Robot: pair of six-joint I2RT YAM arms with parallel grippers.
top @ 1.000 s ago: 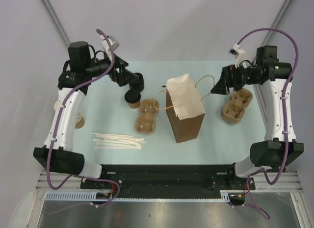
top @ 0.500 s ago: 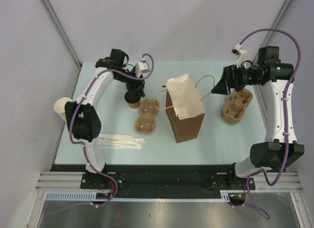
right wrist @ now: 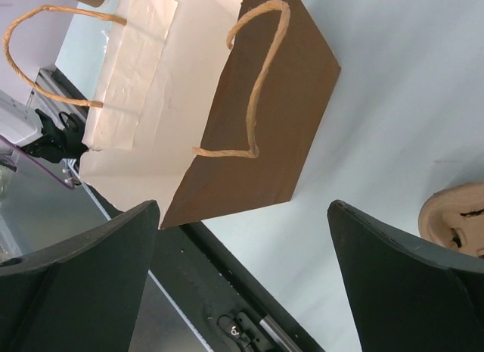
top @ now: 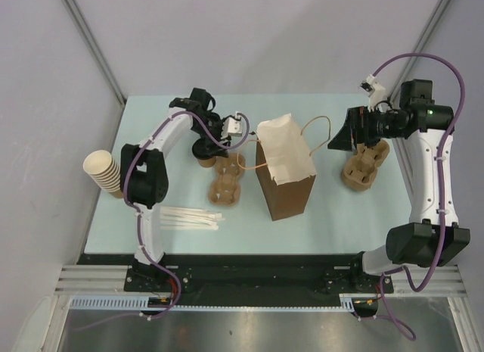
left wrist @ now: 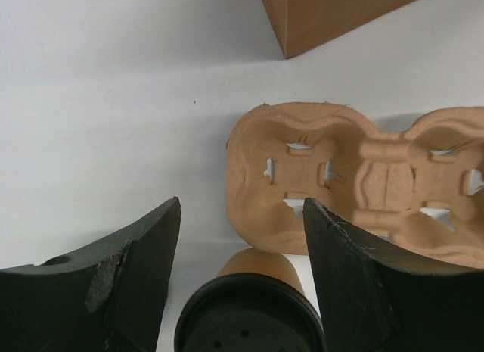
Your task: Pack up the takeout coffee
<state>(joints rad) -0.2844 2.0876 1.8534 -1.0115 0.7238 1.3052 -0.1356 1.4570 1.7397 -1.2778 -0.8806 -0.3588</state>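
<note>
The coffee cup point(left wrist: 249, 318) stands on the table point(top: 340, 216) just beside a cardboard cup carrier point(left wrist: 363, 178), left of the paper bag point(top: 287, 185). The left gripper point(left wrist: 242, 204) straddles the cup, one finger on each side; whether it presses, I cannot tell. The right gripper point(right wrist: 243, 208) gapes wide near the bag's handle, holding nothing.

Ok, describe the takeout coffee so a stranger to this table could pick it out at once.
Start at the brown paper bag mid-table; left of it lies a pulp cup carrier. Beside the carrier's far end, straddled by the left end effector, stands the takeout coffee. It is the only kraft-brown cup with a black lid, unlike the cream cups stacked at the left edge.
</note>
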